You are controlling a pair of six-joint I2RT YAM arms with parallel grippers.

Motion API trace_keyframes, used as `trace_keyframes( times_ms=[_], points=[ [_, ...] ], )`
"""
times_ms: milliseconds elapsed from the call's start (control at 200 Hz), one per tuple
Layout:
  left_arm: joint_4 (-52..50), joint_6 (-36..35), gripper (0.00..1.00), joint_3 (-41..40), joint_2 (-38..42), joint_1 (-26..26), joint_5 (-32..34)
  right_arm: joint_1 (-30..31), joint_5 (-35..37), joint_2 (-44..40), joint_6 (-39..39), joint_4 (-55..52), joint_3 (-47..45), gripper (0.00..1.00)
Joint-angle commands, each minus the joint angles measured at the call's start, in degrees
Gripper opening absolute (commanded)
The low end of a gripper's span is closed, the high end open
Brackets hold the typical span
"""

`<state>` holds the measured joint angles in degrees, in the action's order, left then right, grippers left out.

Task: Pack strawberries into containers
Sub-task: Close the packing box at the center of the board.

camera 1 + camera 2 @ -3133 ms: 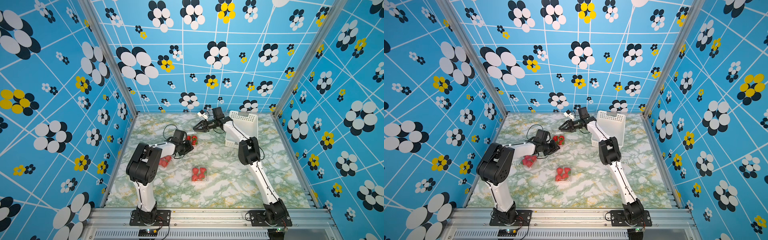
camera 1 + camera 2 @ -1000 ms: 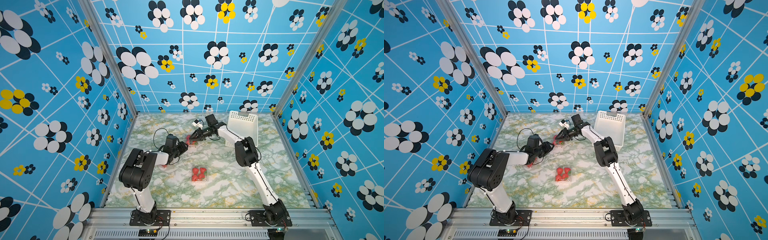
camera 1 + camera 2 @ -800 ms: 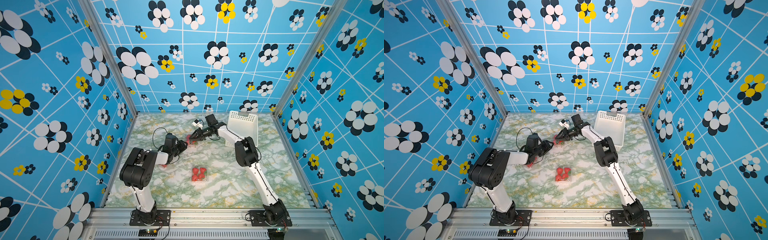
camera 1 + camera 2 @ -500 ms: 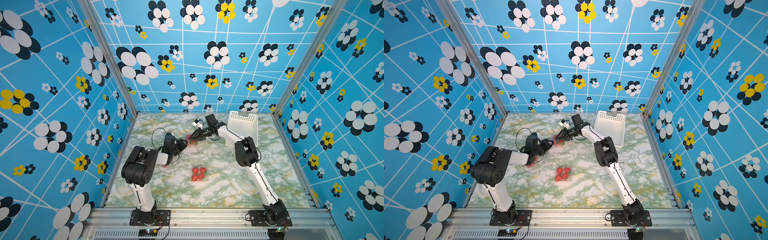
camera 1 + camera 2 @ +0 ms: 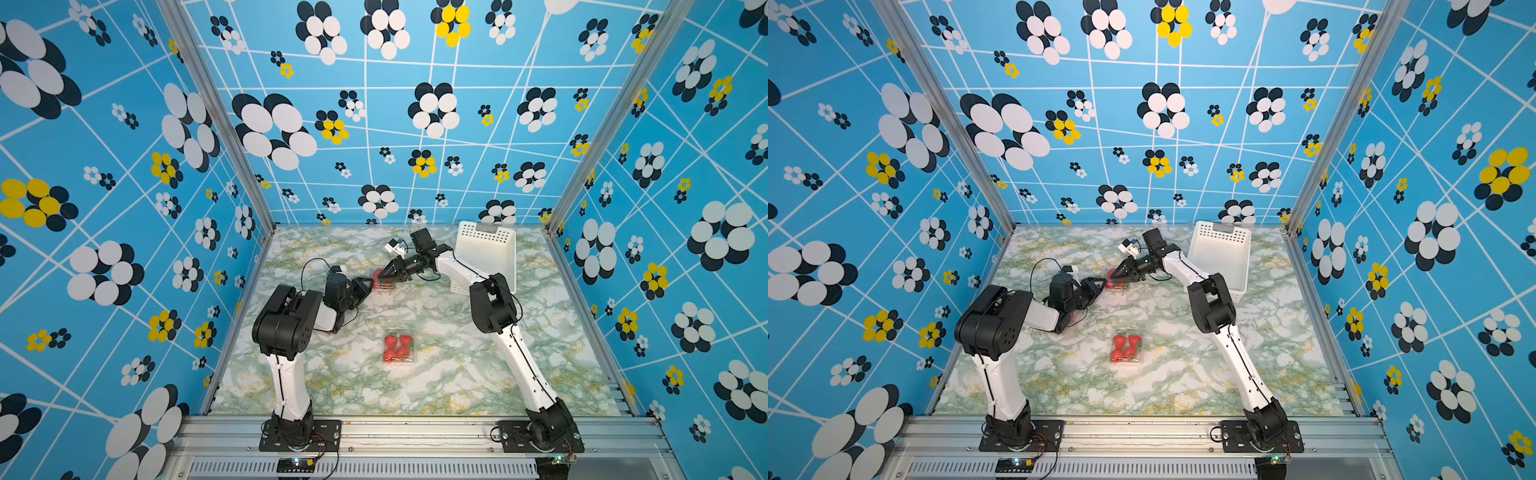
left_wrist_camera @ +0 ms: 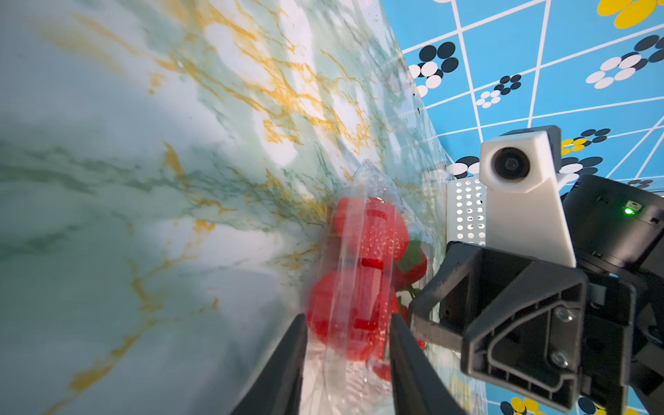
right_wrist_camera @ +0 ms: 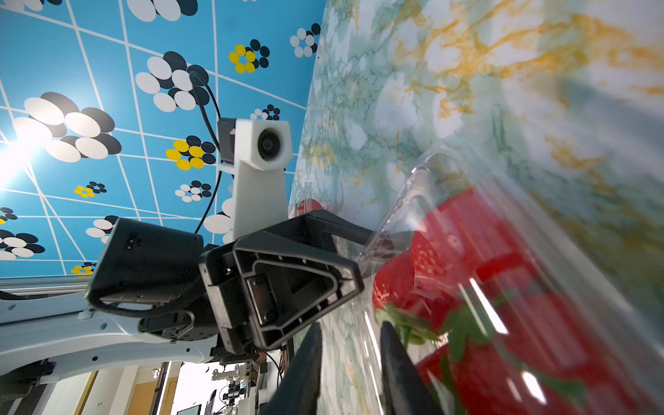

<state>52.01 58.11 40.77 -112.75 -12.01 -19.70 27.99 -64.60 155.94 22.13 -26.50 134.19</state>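
While pinched by left claw (image 5: 368,284), right claw (image 5: 385,276), container (image 6: 359,258) level.

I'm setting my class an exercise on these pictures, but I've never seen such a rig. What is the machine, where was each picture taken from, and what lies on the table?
It is a robot: a white-and-black left arm and right arm. Two pictures look down from overhead, nearly alike; two come from cameras on the wrists. On the green marbled table stand a white perforated plastic basket and a small clear plastic box holding red strawberries. At a farther clear strawberry box, the left pincer and right pincer meet. The left jaws straddle its plastic; whether either grips, I cannot tell.
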Motion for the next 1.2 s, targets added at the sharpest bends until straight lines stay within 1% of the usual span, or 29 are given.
trace_keyframes(
  times_ms=[0, 60, 160, 310, 360, 405, 435, 445, 475, 495, 550, 610, 675, 735, 820, 979, 1119, 1194],
  points=[
    [-1.46, 0.43, 0.34, -1.27, -1.15, 0.32, -0.31, -0.13, 3.85, -0.29, -0.11, -1.71, -1.72, 0.3],
    [-1.47, 0.42, 0.3, -1.01, -1.48, 0.32, -0.68, -0.13, 3.95, -0.24, -0.16, -1.77, -1.74, 0.3],
    [-1.12, 0.69, 0.25, -1.33, -2.09, 0.32, -0.64, -0.13, 3.96, -0.22, -0.11, -1.76, -1.74, 0.3],
    [-0.27, 0.97, 0.23, -1.95, -1.87, 0.5, -0.62, -0.14, 3.65, -0.32, -0.29, -1.62, -1.74, 0.29],
    [-0.18, 0.74, 0.28, -1.99, -1.52, 0.65, -0.66, -0.13, 3.47, -0.37, -0.33, -1.71, -1.57, 0.3],
    [-0.11, 0.69, 0.4, -1.87, -1.29, 0.82, -1.0, -0.13, 3.26, -0.37, -0.4, -1.73, -1.32, 0.3],
    [0.17, 0.61, 0.42, -1.9, -1.18, 0.81, -1.1, -0.13, 3.08, -0.42, -0.42, -1.79, -1.15, 0.3],
    [0.23, 0.6, 0.47, -1.96, -1.12, 0.77, -1.08, -0.13, 3.01, -0.49, -0.49, -1.8, -1.06, 0.3],
    [0.6, 0.69, 0.53, -2.09, -0.91, 0.8, -1.08, -0.13, 2.84, -0.54, -0.85, -2.21, -0.82, 0.3],
    [0.98, 0.61, 0.6, -2.14, -0.82, 0.79, -1.3, -0.13, 2.57, -0.6, -1.26, -2.45, -0.57, 0.3],
    [1.37, 0.43, 0.66, -2.22, -0.42, 0.91, -1.57, -0.13, 1.73, -1.17, -2.27, -2.98, -0.53, 0.31],
    [2.79, 0.0, 0.67, -3.02, 0.35, 0.68, -1.37, -0.13, 1.32, -2.47, -3.57, -3.05, -0.98, 0.33],
    [1.45, -0.71, 0.69, -3.05, 1.46, 0.77, -0.78, -0.13, 1.9, -3.97, -4.95, -3.15, -1.28, 0.35],
    [1.22, -0.98, 0.69, -3.05, 1.97, 0.92, -0.74, -0.13, 1.86, -5.07, -6.09, -3.29, -1.14, 0.36],
    [1.92, -1.07, 0.69, -2.99, 2.2, 0.85, -0.88, -0.21, 2.73, -6.23, -7.42, -3.8, -0.18, 0.43],
    [0.99, -2.46, 0.69, -2.63, 3.56, 0.85, -0.81, -0.86, 6.88, -8.25, -9.89, -5.77, 2.62, 0.52],
    [-3.4, -5.91, 0.69, -0.68, 6.41, 0.59, -0.9, -1.77, 11.52, -9.81, -14.47, -13.45, 7.9, 0.57],
    [-6.65, -8.52, 0.7, 0.82, 9.88, 0.42, -0.82, -2.22, 14.82, -13.08, -16.94, -16.13, 7.15, 0.61]
  ],
)
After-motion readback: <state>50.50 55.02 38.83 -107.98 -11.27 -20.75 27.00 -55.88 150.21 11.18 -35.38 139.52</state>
